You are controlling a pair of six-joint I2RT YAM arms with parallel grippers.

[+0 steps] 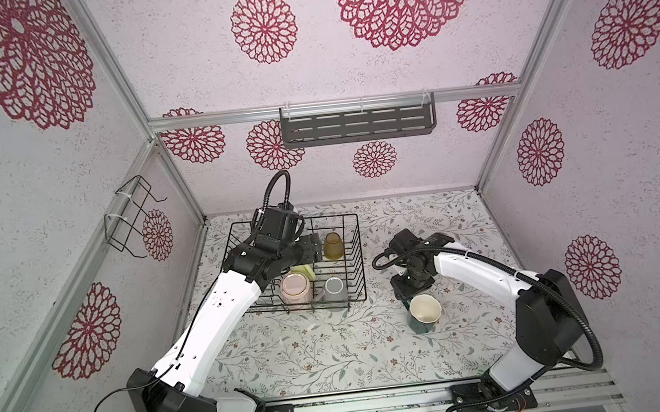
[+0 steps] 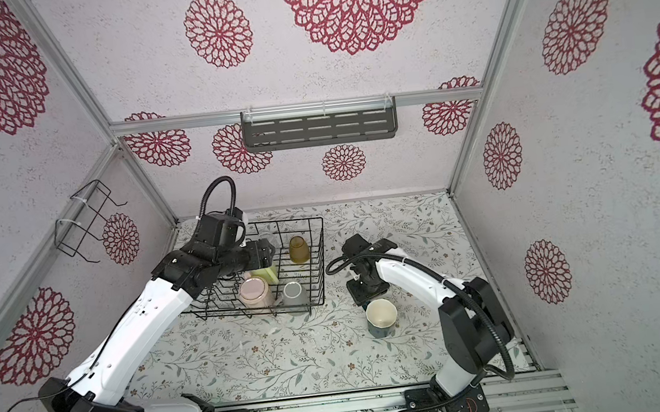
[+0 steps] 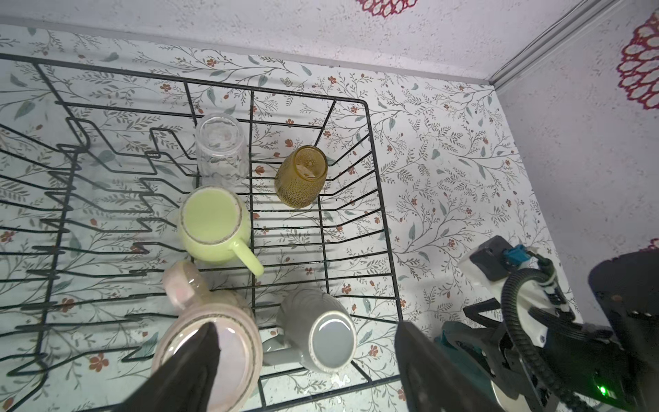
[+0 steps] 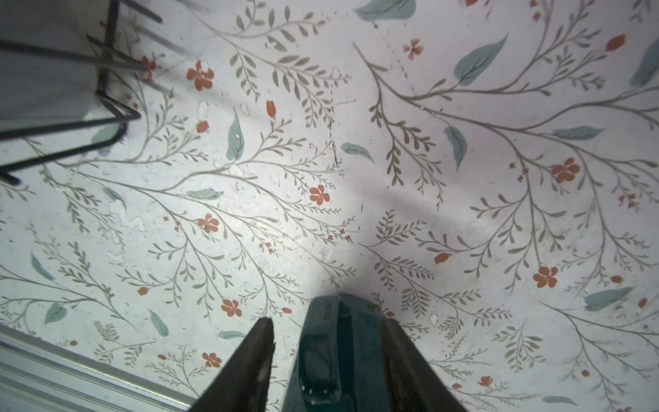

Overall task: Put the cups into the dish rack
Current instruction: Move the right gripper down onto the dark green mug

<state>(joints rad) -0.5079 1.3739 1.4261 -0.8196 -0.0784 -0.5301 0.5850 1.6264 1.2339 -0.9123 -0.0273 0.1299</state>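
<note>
Looks bright and evenly lit from above in both top views, with soft shadows on the table [image 1: 314, 355] and bent edges. Goes soft in the right wrist view: blurred dish rack [image 4: 107, 53] wires, pale glare mid-table.

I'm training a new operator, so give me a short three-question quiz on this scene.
1. How many cups sit in the dish rack?
2. True or false: the teal mug stands upright on the table.
3. Which part of the teal mug lies between the right claw's fingers? A rim, B handle, C base.
Key: 1 five; 2 true; 3 B.
</note>
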